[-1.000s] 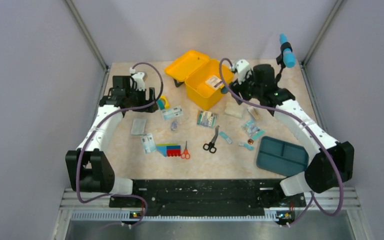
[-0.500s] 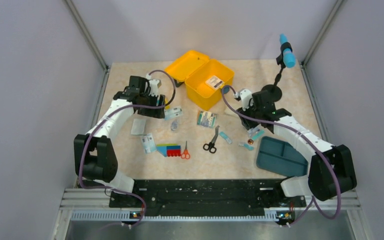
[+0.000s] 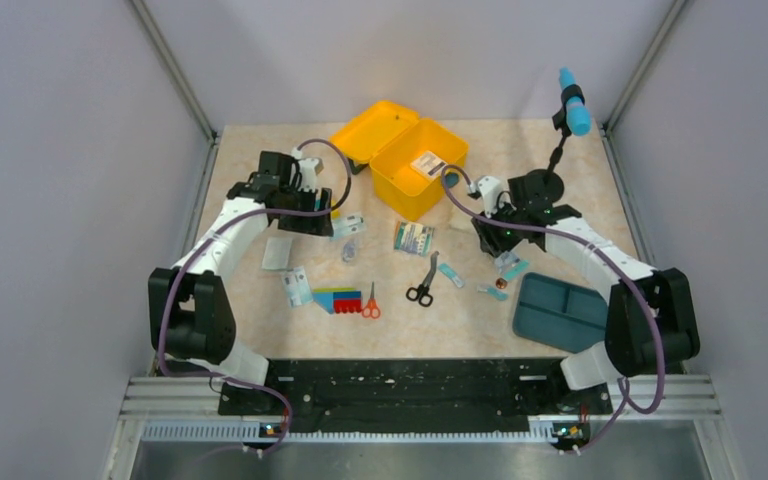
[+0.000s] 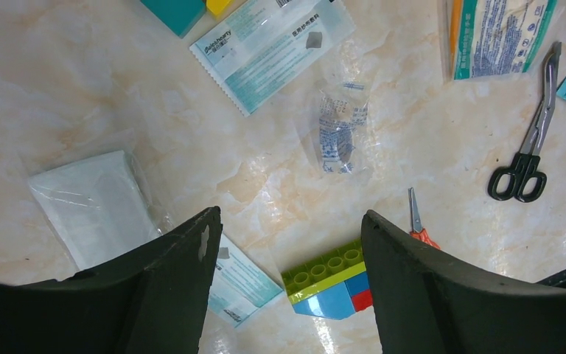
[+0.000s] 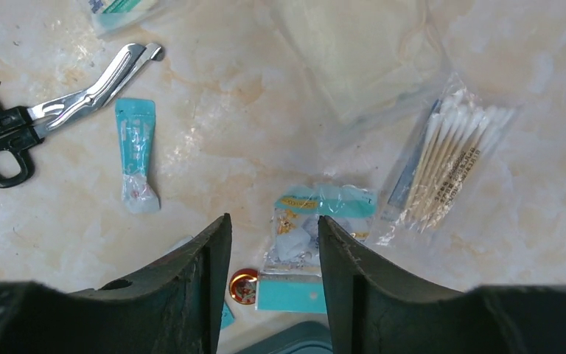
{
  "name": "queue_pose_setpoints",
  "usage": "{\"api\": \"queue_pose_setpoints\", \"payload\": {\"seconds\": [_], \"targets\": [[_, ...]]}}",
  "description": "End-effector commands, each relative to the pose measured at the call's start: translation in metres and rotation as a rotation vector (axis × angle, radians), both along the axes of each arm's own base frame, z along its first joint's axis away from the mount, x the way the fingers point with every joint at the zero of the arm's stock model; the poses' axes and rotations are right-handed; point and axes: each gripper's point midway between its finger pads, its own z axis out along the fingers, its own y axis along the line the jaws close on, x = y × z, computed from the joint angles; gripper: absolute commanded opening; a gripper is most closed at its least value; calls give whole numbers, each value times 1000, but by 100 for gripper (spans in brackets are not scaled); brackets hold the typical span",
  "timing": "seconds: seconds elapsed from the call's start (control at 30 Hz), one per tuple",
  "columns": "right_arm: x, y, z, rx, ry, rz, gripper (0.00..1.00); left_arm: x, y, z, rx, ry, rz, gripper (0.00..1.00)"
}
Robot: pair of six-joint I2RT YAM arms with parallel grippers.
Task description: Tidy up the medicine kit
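The yellow medicine kit (image 3: 407, 165) sits at the far middle of the tabletop (image 3: 460, 325), its lid thrown open. Nearer than the kit and to its left, the left tool (image 4: 287, 221) hovers, fingers apart and empty. Nearer and to the kit's right, the right tool (image 5: 274, 225) hangs spread above a small teal-headed packet (image 5: 332, 210), gripping nothing

The worktop (image 4: 66, 96) has a smooth, polished, stone-look surface that catches the light. The medicine kit (image 3: 407, 192) is smooth yellow plastic. The scissors (image 4: 536, 129) have bright bare-metal blades and black plastic loops. The clear pouch (image 4: 343, 133) is crinkled, glossy film, and the toy block (image 4: 332, 284) is shiny moulded plastic.
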Motion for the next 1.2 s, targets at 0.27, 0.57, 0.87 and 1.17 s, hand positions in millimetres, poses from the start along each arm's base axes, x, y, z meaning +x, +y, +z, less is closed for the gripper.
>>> {"api": "queue_pose_setpoints", "payload": {"seconds": [0.27,0.57,0.87,1.17], "targets": [[31,73,23,84,-123,281,41,15,-7,23,-43,-72,-7,75],[62,111,0,-27,-216,342,39,11,-1,34,-28,-99,6,75],[82,82,6,-189,-352,395,37,9,4,35,-12,-114,7,75],[98,55,-31,-280,-283,431,34,17,4,40,-11,-128,4,75]]}}
